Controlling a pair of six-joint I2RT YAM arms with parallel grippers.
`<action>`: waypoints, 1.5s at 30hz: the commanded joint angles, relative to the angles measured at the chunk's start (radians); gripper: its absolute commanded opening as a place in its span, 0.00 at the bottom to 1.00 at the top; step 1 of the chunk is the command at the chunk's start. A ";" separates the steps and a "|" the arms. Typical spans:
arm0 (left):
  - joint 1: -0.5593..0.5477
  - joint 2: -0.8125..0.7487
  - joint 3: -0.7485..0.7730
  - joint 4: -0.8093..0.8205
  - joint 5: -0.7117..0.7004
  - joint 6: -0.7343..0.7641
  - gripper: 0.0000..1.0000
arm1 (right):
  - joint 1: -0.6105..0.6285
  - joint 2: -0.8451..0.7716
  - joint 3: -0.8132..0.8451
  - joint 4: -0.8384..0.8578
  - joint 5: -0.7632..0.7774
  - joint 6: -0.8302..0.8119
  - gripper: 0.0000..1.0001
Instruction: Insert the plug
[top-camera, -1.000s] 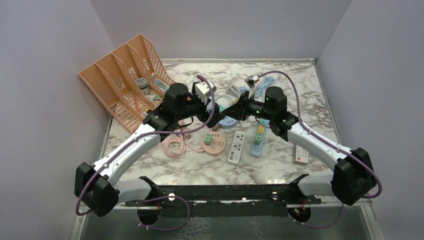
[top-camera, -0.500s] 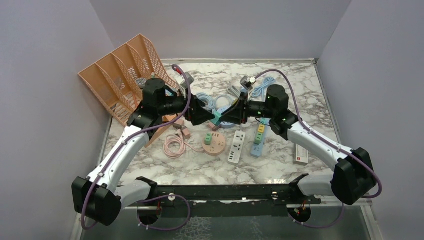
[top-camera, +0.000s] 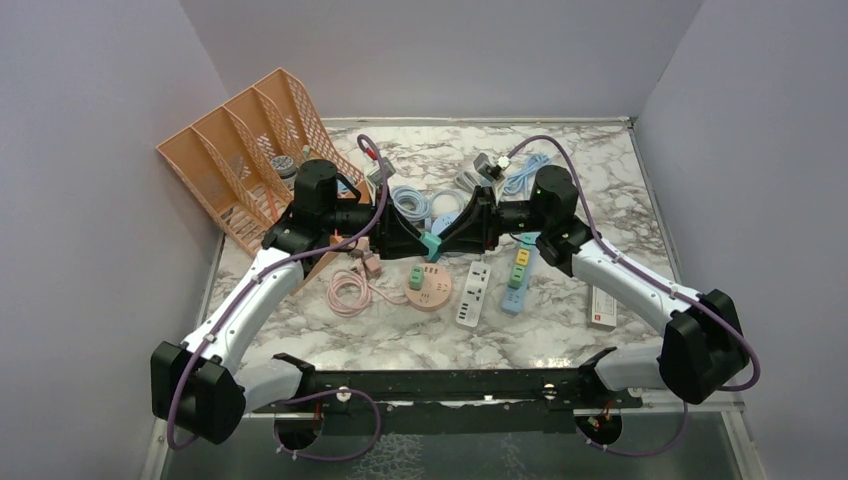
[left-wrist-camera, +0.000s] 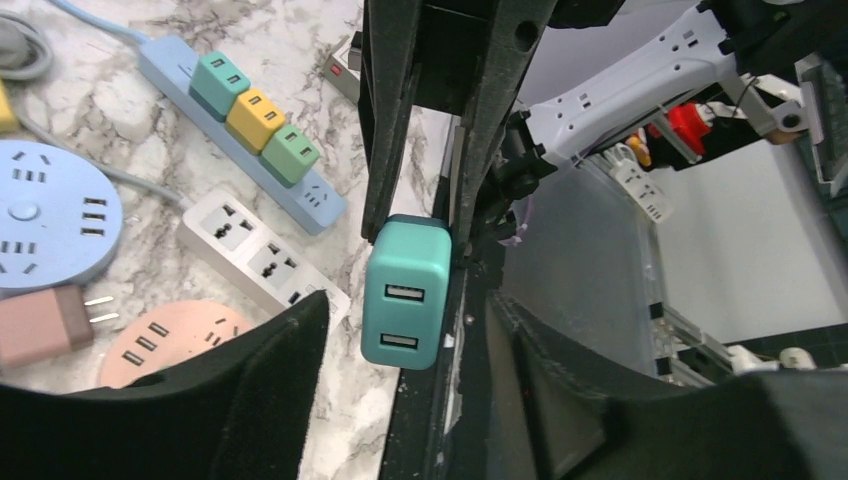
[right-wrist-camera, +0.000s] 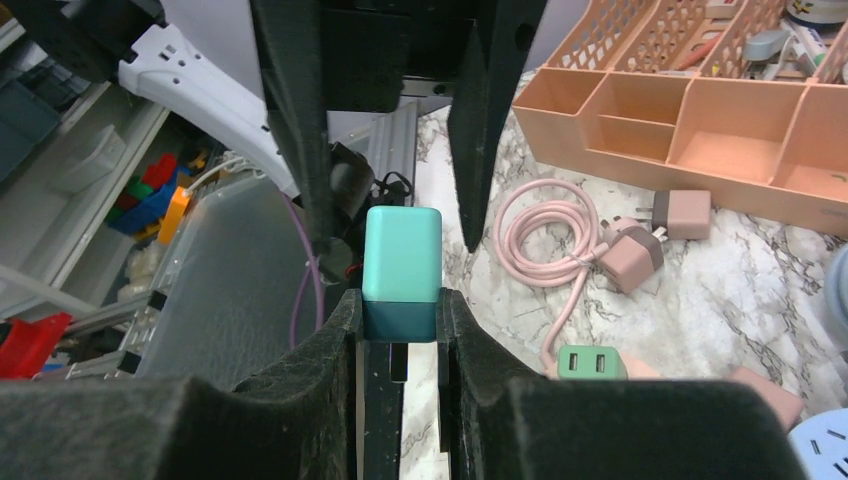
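Observation:
The teal plug (top-camera: 431, 245), a small block with two USB ports, hangs in the air above the table's middle. My right gripper (right-wrist-camera: 400, 315) is shut on its prong end, and its fingers (left-wrist-camera: 385, 120) reach in from above in the left wrist view. There the plug (left-wrist-camera: 405, 290) shows its port face. My left gripper (left-wrist-camera: 405, 322) faces it head-on, open, with one finger on each side of the plug and a gap on both sides. The left fingers (right-wrist-camera: 295, 110) appear beyond the plug (right-wrist-camera: 402, 265) in the right wrist view.
Below lie a white power strip (top-camera: 473, 293), a blue strip (top-camera: 517, 270) carrying coloured adapters, a pink round socket (top-camera: 428, 287) and a blue round socket (top-camera: 455, 243). A pink charger with coiled cable (top-camera: 350, 290) sits left. An orange organiser (top-camera: 245, 160) stands at the back left.
My left arm has swung up and levelled to face the right gripper. Its jaws have narrowed around the plug's free end. The right arm has shifted slightly with the plug.

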 joint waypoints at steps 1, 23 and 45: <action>-0.004 0.021 0.005 0.029 0.071 -0.023 0.58 | 0.006 0.004 0.018 0.067 -0.063 0.005 0.01; -0.037 0.033 -0.011 -0.014 -0.151 0.009 0.00 | 0.012 -0.014 0.026 -0.104 0.226 -0.054 0.54; -0.392 0.165 0.011 -0.301 -1.184 -0.378 0.00 | 0.013 -0.055 0.034 -0.524 1.269 0.050 0.56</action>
